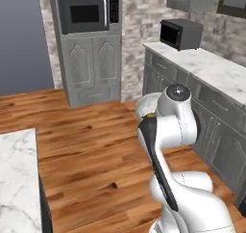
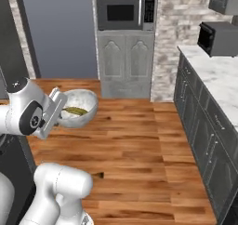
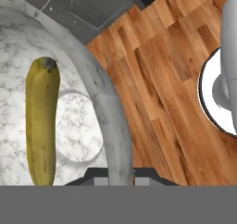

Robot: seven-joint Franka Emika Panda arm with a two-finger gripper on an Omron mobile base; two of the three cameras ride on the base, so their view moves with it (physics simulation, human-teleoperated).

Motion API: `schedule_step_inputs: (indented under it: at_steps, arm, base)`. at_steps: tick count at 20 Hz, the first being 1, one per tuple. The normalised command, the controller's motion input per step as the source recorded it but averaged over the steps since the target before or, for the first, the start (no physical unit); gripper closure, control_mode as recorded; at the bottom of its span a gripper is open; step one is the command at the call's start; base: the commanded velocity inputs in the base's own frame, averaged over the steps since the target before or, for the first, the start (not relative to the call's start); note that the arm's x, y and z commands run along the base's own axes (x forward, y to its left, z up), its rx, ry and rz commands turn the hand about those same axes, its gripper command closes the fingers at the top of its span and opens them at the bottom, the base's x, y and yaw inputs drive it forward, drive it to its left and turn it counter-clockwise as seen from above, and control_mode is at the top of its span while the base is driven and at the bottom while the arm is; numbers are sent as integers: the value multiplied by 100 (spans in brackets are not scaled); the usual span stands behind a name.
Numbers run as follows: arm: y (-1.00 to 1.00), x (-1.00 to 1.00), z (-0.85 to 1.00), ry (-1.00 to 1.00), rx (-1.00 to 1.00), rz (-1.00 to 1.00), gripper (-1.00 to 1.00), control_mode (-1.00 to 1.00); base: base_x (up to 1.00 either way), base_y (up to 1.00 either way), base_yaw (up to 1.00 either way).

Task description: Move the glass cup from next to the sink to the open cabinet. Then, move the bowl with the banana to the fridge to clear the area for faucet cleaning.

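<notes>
One bowl [image 2: 79, 107], one banana [image 3: 41, 121], and I'm carrying both over open wood floor [image 2: 139, 145] right now. My pincer [image 3: 121, 174] is pinched on the bowl's rim, one tip inside the wall and one outside, so the whole marble bowl hangs off that single edge. The banana lies loose along the inside, nothing holding it but the curve of the bowl.

Honestly that's the sketchy part. A rim pinch on something that looks heavy can pivot between the tips if I swing too fast, and then the bowl tips and the banana slides out onto the floor. Nothing is underneath to catch it. The counter [image 2: 218, 80] with the small black oven [image 2: 218, 38] is well off to the side, and I also need to keep the bowl from clipping cabinet fronts [image 2: 200, 126] while turning toward the fridge. I can't pick out the fridge for sure from here.
</notes>
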Motion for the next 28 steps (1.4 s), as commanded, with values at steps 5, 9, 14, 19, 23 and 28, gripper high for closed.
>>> schedule_step_inputs:
  at_steps: [5, 9, 14, 19, 23, 28]
  arm:
    - [0, 0, 0, 0, 0, 0, 100, 100]
    - [0, 0, 0, 0, 0, 0, 100, 100]
    - [0, 0, 0, 0, 0, 0, 100, 100]
    - [0, 0, 0, 0, 0, 0, 100, 100]
    - [0, 0, 0, 0, 0, 0, 100, 100]
    - [0, 0, 0, 0, 0, 0, 100, 100]
  base:
    - [100, 32, 4]
    - [100, 23, 14]
    - [100, 15, 17]
    - [100, 19, 19]
    - [100, 18, 24]
    - [47, 16, 61]
